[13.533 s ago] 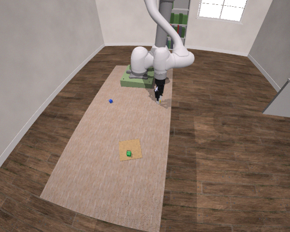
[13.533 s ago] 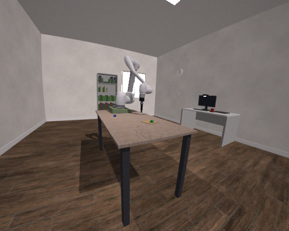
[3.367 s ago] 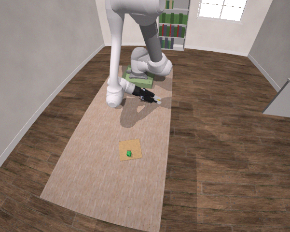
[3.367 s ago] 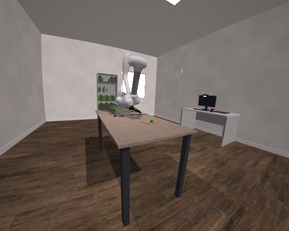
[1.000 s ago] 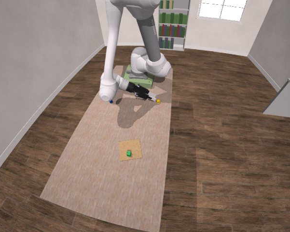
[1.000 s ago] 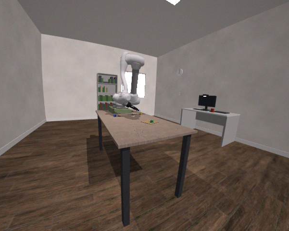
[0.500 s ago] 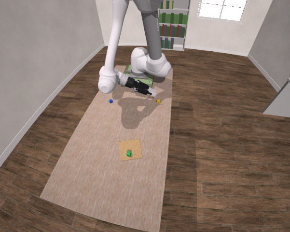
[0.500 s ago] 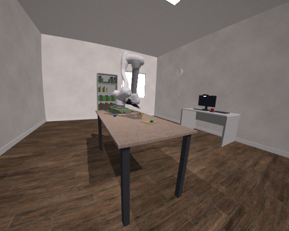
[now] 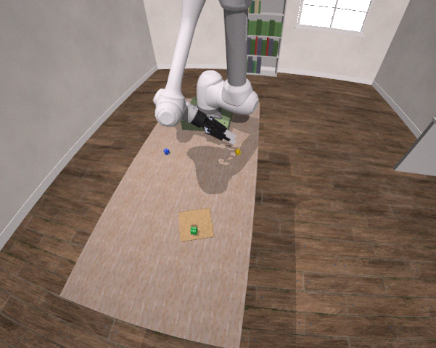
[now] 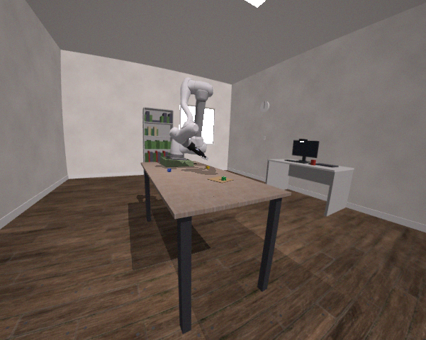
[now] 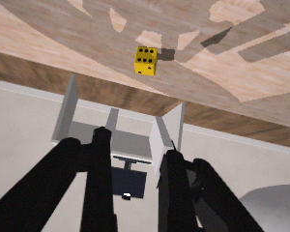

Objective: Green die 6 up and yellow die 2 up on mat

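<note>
The yellow die [image 9: 237, 151] sits flat on the table near its right edge, off the mat. In the wrist view the yellow die [image 11: 146, 60] turns a six-pip face toward the camera; I cannot tell its top number. My gripper [image 9: 231, 138] hangs tilted just behind and above it, apart from it. The fingers stand partly apart with nothing between them. The green die [image 9: 194, 230] sits flat on the tan mat [image 9: 196, 225] in the middle of the table. The blue die [image 9: 166, 151] lies on the table at the left.
The arm's green base block [image 9: 210, 119] stands at the far end of the table, under the arm's elbow. The table's right edge [image 9: 256, 168] runs close to the yellow die. A white desk [image 10: 310, 176] stands off to the right.
</note>
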`<state>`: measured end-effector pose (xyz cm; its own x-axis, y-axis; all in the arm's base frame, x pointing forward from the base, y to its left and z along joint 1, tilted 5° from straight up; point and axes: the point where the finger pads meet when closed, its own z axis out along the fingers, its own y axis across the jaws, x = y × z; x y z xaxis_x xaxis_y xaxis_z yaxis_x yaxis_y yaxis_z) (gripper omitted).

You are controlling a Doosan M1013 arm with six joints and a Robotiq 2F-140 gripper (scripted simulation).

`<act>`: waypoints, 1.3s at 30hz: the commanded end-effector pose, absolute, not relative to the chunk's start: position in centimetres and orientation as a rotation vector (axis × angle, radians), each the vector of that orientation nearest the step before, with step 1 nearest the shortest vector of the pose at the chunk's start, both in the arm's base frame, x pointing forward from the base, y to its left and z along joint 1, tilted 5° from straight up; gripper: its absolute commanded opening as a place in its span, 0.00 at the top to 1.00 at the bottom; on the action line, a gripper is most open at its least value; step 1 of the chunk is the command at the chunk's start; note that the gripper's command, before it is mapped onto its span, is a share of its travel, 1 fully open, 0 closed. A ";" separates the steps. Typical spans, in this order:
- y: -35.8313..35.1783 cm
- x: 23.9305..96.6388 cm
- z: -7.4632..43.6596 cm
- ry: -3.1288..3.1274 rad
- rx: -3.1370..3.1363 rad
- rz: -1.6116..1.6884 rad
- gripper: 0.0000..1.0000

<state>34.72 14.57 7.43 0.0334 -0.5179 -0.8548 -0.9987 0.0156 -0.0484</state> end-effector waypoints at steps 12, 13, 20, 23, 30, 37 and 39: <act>17.0 34.8 9.3 1.861 -1.864 0.522 0.68; 17.3 34.6 9.3 1.890 -1.895 0.497 0.68; 18.2 34.5 9.9 1.997 -1.999 0.358 0.68; 18.2 34.5 9.9 1.997 -1.999 0.358 0.68; 19.3 34.5 10.9 2.111 -2.105 0.161 0.68; 20.0 34.5 11.4 2.170 -2.159 0.044 0.68; 20.0 34.5 11.4 2.170 -2.159 0.044 0.68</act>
